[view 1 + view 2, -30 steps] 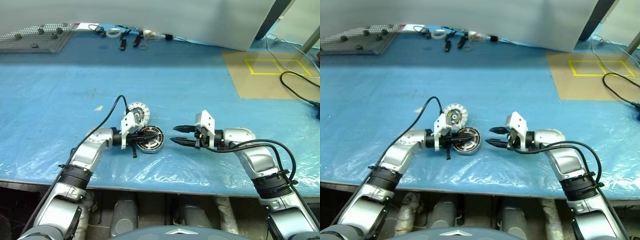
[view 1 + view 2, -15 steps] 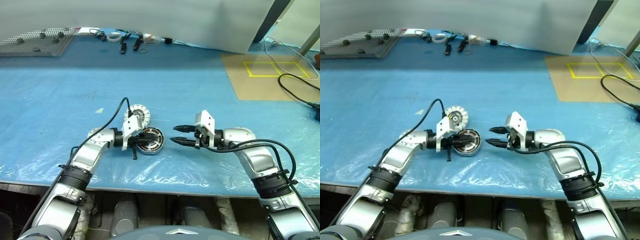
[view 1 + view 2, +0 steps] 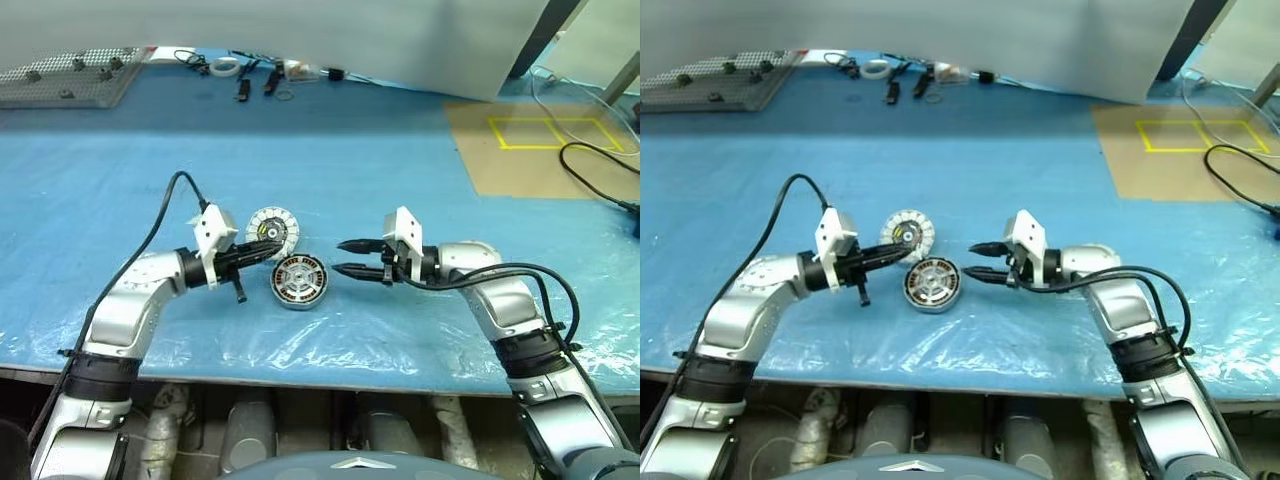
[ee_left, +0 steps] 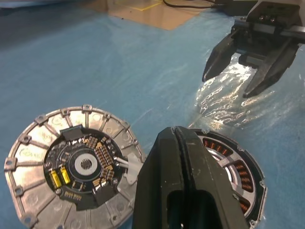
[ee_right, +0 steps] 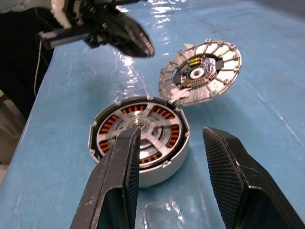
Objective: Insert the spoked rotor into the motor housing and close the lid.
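The silver motor housing (image 3: 299, 281) lies on the blue table, its copper windings showing. The spoked rotor (image 5: 151, 125) sits inside it, spokes crossing over the windings. The lid (image 3: 273, 230) lies just behind the housing with its white-segmented face up, its edge touching the housing's rim (image 4: 71, 167). My left gripper (image 3: 265, 250) is shut and empty, hovering left of the housing and in front of the lid. My right gripper (image 3: 345, 258) stands open to the right of the housing, pointing at it, with nothing between its fingers (image 5: 119, 162).
A grey perforated tray (image 3: 70, 75) sits at the back left, with a tape roll (image 3: 228, 65) and small tools beside it. A brown board with a yellow square (image 3: 540, 140) and a black cable (image 3: 600, 165) lie at the right. The table's front edge is near.
My left gripper has pulled away from above the housing, going left and a little up, still shut. The rotor now shows uncovered in the housing. The right gripper has hardly moved.
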